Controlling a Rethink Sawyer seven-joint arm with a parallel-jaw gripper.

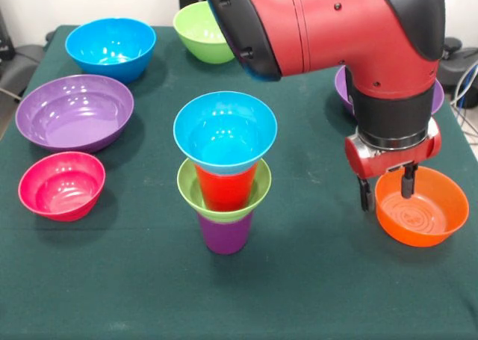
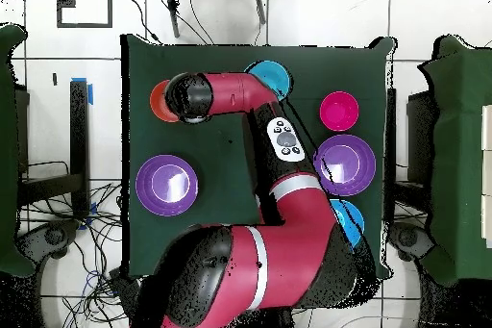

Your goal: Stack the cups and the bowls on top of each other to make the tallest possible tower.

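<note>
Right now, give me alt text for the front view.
A red robot arm lowers its open pincer over the rim of an orange bowl on a green table. At centre stands a tower: purple cup, green bowl, red cup, blue bowl on top.

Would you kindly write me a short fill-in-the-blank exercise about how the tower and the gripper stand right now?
1. The tower is topped by a small ____ bowl.
2. The red cup sits inside a lime green ____.
3. The gripper hangs at the rim of the ____ bowl.
4. The tower's lowest piece is the ____ cup.

Missing words: blue; bowl; orange; purple.
</note>
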